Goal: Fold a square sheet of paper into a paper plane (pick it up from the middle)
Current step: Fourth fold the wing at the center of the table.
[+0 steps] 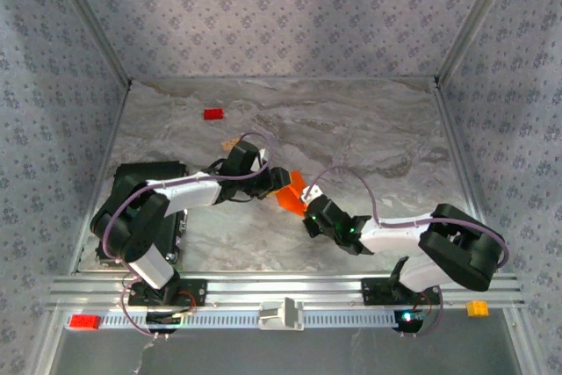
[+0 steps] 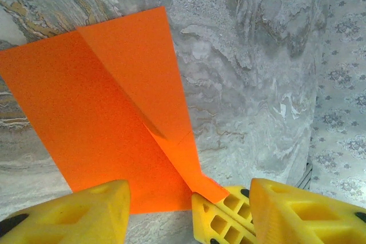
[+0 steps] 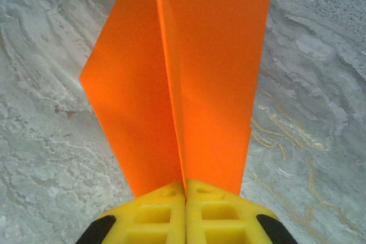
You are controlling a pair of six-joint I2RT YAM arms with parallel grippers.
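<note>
At tabletop (image 1: 378, 138) centre, the right end effector (image 3: 185, 195) pinches the paper plane (image 3: 189, 84) by its tip; the left end effector (image 1: 274, 180) stands released beside it.

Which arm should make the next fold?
Left, probably. The left gripper is open at the paper; the right gripper is shut on its narrow end, so it should hold.

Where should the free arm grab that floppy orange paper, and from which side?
Likely the wide end's flap, coming edge-on from opposite the right fingers, which pinch the orange paper at its narrow end on the centre crease. The unsupported edge would slip between the open left fingers.
</note>
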